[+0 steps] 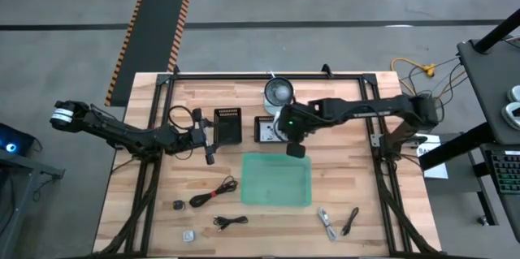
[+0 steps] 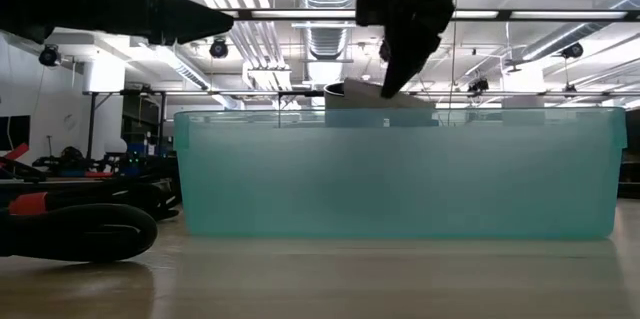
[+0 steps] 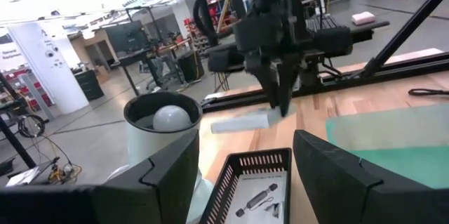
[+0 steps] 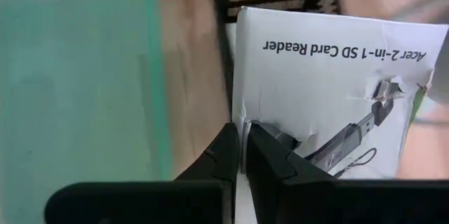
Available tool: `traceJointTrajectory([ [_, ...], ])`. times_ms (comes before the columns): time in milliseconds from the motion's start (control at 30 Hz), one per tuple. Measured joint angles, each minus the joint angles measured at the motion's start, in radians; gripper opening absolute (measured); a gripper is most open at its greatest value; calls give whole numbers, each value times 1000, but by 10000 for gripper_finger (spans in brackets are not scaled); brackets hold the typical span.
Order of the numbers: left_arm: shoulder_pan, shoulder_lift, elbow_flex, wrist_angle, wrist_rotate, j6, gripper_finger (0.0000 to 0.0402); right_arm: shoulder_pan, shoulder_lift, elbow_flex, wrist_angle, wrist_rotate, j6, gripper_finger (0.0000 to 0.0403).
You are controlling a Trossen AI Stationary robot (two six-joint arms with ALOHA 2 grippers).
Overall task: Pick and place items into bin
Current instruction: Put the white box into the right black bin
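**Card held up beside the green bin**

Items for the bin are spread over the wooden bench (image 1: 341, 186). One of them, a white printed card with the words "SD Card Reader" (image 4: 330, 90), is pinched by its edge in the right pincer (image 4: 243, 155), whose two fingers are shut tight on it. The card hangs in the air, just past the far rim of the see-through green plastic bin (image 1: 277, 180). From the low view the card (image 2: 385, 99) shows just above the bin's back wall.

The left pincer (image 1: 210, 144) hovers over the bench to the left of the bin, with its fingers apart and nothing in them.

Under the held card lies a black tray with another white card in it (image 1: 266, 131). Beside that sits a second black slotted tray (image 1: 227, 127). A round white lamp with a pale bulb inside (image 3: 163, 122) stands near the far edge of the bench.

To the left and front left of the bin lie a thin black coiled cable (image 1: 213, 193), another small black cable (image 1: 230, 222), a tiny black piece (image 1: 178, 205) and a tiny white piece (image 1: 188, 235). A whitish short cable (image 1: 327, 222) and one more black cable (image 1: 351, 220) lie at the front right.

The bench is pale wood planks in a black metal frame. Around it is a big workshop with grey floor, pipes and bright lights overhead.
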Motion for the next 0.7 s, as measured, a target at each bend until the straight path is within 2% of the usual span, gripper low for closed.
traceJointTrajectory([
  [400, 0, 0, 0, 0, 0, 2, 215, -16, 187, 101, 10, -27, -107, 9],
  [700, 0, 0, 0, 0, 0, 3, 215, -36, 242, 144, 2, -27, -151, 9],
])
